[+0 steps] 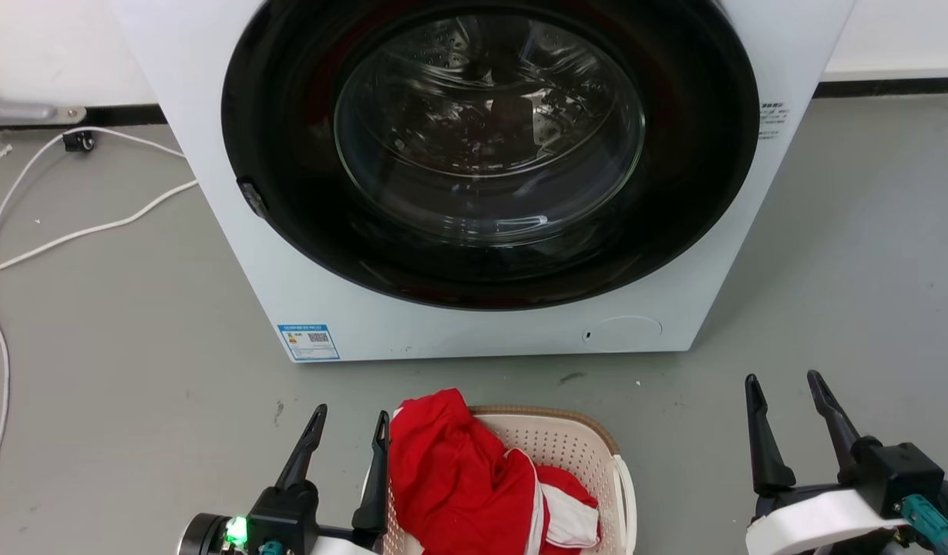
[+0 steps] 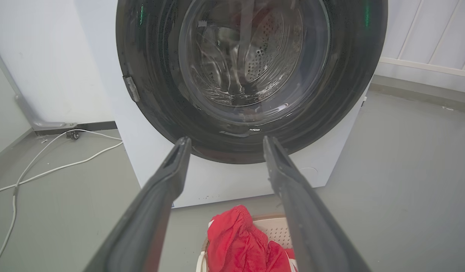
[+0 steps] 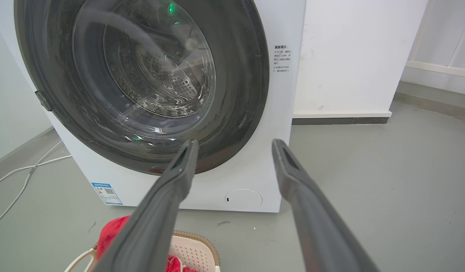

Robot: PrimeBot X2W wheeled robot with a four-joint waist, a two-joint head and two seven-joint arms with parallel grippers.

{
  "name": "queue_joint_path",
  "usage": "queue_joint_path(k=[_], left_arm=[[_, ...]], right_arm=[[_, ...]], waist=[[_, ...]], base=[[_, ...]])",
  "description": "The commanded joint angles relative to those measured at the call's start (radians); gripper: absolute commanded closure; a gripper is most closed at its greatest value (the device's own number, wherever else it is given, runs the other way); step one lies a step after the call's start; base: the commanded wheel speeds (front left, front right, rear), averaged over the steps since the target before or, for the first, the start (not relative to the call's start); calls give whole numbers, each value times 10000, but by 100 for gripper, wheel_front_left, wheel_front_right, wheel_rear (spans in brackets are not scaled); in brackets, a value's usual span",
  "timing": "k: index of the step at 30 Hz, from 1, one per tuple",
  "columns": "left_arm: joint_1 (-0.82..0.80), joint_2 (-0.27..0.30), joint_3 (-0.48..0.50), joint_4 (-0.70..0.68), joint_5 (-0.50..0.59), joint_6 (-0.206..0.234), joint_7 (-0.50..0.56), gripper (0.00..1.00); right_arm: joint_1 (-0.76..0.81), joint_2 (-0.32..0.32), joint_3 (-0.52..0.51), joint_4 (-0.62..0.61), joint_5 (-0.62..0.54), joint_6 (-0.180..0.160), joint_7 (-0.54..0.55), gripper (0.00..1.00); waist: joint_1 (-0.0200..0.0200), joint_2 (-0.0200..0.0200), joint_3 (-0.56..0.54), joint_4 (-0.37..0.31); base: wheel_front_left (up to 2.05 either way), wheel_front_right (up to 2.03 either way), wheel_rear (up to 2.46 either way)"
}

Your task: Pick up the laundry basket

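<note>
L gripper [image 1: 351, 415]: fingers spread to a moderate gap, nothing between them, tips pointing fwd at the washer. Green light [image 1: 235, 530] glowing on its wrist. Its inner finger [image 1: 375, 470] runs right alongside the laundry basket's [image 1: 574, 422] near-left edge; can't tell from the head cam if it's touching.

R gripper [image 1: 782, 379]: also parted, about the same gap, empty, over bare grey floor [image 1: 828, 270]. It stands well apart from the basket, off to the basket's far side.

So the basket sits between my two grippers, hugging the L one, low in front of me. It's cream w/ perforated walls, and there's a brown woven rim at the end nearest the machine. The white handle [image 1: 624, 493] on the side faces my R gripper. A red garment [image 1: 451, 470] w/ white trim is heaped in it, piled over the rim on the L-gripper side.

On the L wrist cam, the basket and red cloth show low down between that gripper's fingers. On the R wrist cam, they're low and off to the left of its fingers.

Beyond both sets of tips: white front-load washing machine [image 1: 443, 339], round dark door [image 1: 489, 131] shut, drum visible thru the glass. Blue label [image 1: 308, 341] on its lower corner, ahead of the L gripper. Further out on the L side, a white cable [image 1: 96, 227] trails across the floor.
</note>
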Motion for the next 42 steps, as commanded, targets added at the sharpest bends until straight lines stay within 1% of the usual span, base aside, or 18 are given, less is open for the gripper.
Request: queue_joint_path(k=[1,4,7,8,9,10,13,17,18,19,25,28,30,32,36,39,42], left_arm=[[-56,-12,46,53,-17,3,-26,0],[-193,-16,115,220,25,7,-25,0],[-456,-15,215,477,57,-46,-25,0],[-899,-2,291,916,124,-181,-25,0],[-1112,14,325,1074,137,-233,-25,0],[-1112,14,325,1074,137,-233,-25,0],[-1747,67,462,1658,175,-323,-25,0],[-2677,157,633,2698,98,-452,-26,0],[-3134,256,674,3388,113,-532,-25,0],[-3134,256,674,3388,113,-532,-25,0],[-4582,494,725,5475,34,-766,-26,0],[-5315,579,657,6644,-65,-937,-26,0],[-5848,647,532,7383,-75,-1041,-26,0],[-6374,670,364,8054,-126,-1132,15,0],[-7368,749,-111,9224,-86,-1258,226,0],[-8042,785,-477,9917,-131,-1281,458,0],[-8494,712,-1063,10422,-279,-1285,676,0]], right_arm=[[-198,3,-13,16,32,-3,-20,0],[-320,3,-36,29,-60,-3,-20,0],[-614,3,-6,98,-159,-3,-15,0],[-999,3,-42,314,-223,-3,56,0],[-1161,3,-56,385,-251,-3,108,0],[-1161,3,-56,385,-251,-3,108,0],[-1590,4,-39,617,-369,-5,274,0],[-2202,3,44,1176,-464,-5,576,0],[-2576,3,122,1563,-444,-3,785,0],[-2576,3,122,1563,-444,-3,785,0],[-3699,1,416,2877,-239,-5,1422,0],[-4280,-3,504,3724,130,-5,1596,0],[-4721,1,588,4380,-160,-3,1707,0],[-5128,-5,585,5047,-119,-5,1797,0],[-5926,1,829,6460,627,-5,2019,0],[-6529,0,1195,7432,873,-5,2189,0],[-7044,-5,1498,8156,1019,-5,2182,0]], waist=[[0,0,124,-10],[0,0,440,-32],[0,0,1042,-72],[0,0,1756,-51],[0,0,2019,-26],[0,0,2019,-26],[0,0,2829,53],[0,0,3735,109],[0,0,4156,110],[0,0,4156,110],[0,0,5166,77],[0,0,5605,45],[0,0,5899,21],[0,0,6157,51],[0,0,6602,121],[0,0,6902,172],[0,0,7128,203]], base=[[0,0,0],[0,0,0],[0,0,0],[0,0,0],[0,0,0],[0,0,0],[0,0,0],[0,0,0],[0,0,0],[0,0,0],[0,0,0],[0,0,0],[0,0,0],[0,0,0],[0,0,0],[0,0,0],[0,0,0]])
